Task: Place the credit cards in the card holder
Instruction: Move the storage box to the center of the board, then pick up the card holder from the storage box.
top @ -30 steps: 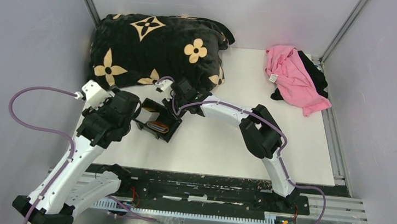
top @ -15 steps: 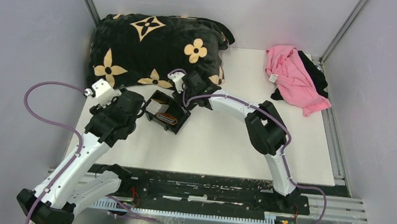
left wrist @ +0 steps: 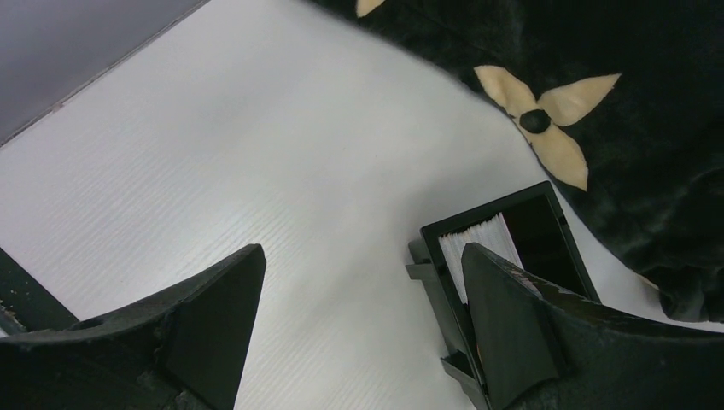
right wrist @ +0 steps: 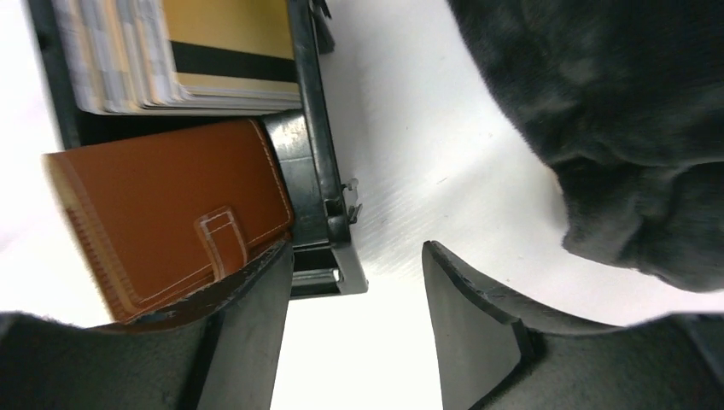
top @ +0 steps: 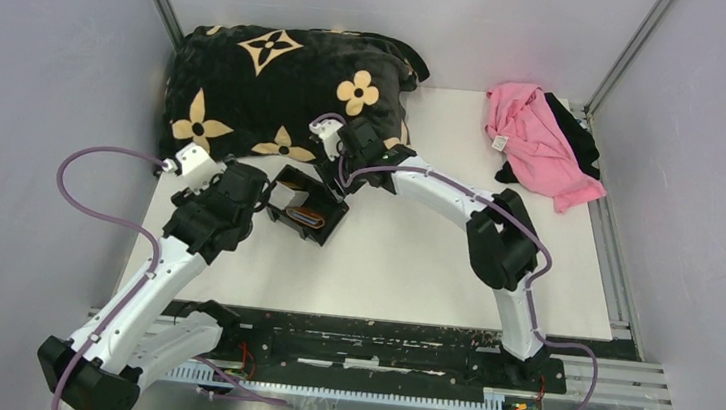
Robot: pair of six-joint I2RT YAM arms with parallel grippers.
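Observation:
The black tray (top: 329, 224) holds a pale stack of credit cards (top: 287, 196) and the brown leather card holder (top: 310, 218). In the right wrist view the credit cards (right wrist: 171, 51), top one tan-faced, stand beside the card holder (right wrist: 171, 213), which is shut with its snap tab up. My right gripper (right wrist: 357, 256) is open at the tray's far corner (right wrist: 318, 171), holding nothing. It shows from above as the right gripper (top: 334, 182). My left gripper (left wrist: 363, 256) is open wide over bare table, just left of the tray (left wrist: 487, 209) and the white card stack (left wrist: 478, 239).
A black blanket with tan flowers (top: 280, 87) lies bunched at the back left, right behind the tray. A pink cloth on a black one (top: 536, 141) lies at the back right. White table (top: 414, 260) stretches right of the tray.
The tray slid back and to the right with my right gripper, which then opened and let go of its rim. My left arm moved right, up to the tray.

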